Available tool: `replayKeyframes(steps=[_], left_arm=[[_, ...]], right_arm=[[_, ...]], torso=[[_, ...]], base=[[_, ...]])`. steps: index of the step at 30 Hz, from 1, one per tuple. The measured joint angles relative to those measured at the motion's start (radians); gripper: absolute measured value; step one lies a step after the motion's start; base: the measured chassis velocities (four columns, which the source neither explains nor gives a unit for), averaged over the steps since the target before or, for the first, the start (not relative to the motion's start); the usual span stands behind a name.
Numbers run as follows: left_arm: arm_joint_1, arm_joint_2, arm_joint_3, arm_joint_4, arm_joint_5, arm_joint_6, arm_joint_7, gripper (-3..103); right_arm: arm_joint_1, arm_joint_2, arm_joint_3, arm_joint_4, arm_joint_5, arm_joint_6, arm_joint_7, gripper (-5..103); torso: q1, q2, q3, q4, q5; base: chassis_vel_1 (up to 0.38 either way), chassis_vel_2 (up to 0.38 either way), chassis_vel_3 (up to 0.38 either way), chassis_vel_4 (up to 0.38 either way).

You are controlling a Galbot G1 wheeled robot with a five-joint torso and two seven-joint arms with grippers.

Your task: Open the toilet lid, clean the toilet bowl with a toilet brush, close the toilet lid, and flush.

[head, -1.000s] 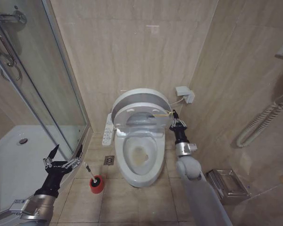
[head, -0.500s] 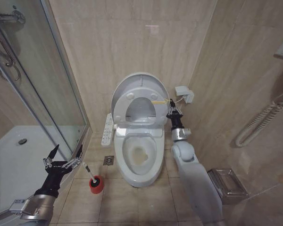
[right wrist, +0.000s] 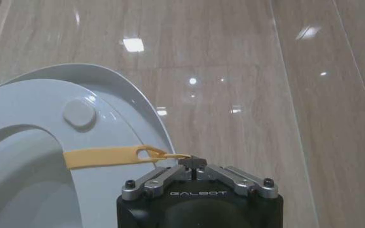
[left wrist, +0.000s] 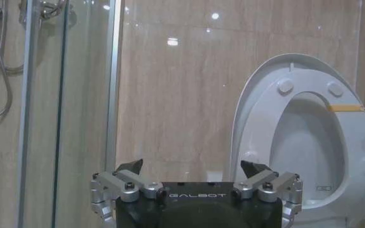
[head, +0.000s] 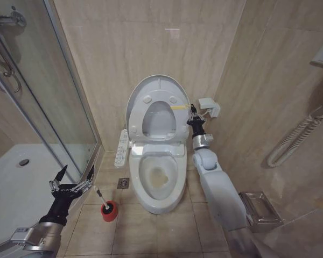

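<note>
Raised higher, glossy oval toilet lid (head: 153, 86); right hand (head: 192, 113) pinched on yellow tag (right wrist: 110, 157).

smooth grey arm shells, black wrists marked "galbot", silver screw-studded linkages on each tool (left wrist: 193, 172)

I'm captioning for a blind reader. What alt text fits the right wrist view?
The right hand is shut on a yellow tag fixed to the raised toilet seat, with the toilet lid behind it against a beige tiled wall.
</note>
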Motion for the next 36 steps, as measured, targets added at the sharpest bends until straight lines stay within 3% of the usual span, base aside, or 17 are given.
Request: replayKeyframes(steps=[9,36], left_arm=[[0.0,0.0,0.0,0.0,0.0,0.0,0.0,100],[0.0,0.0,0.0,0.0,0.0,0.0,0.0,100]], right_arm=[[0.079,0.021,-0.024,-0.094,-0.001,0.004,-0.001,0],[0.264,-0.004,-0.037,-0.237,0.001,0.009,-0.003,0]], torso=[[0.0,0.0,0.0,0.0012,0.0],[0.0,0.0,0.0,0.0014,0.0]], base=[[0.0,0.0,0.0,0.0],[0.0,0.0,0.0,0.0]])
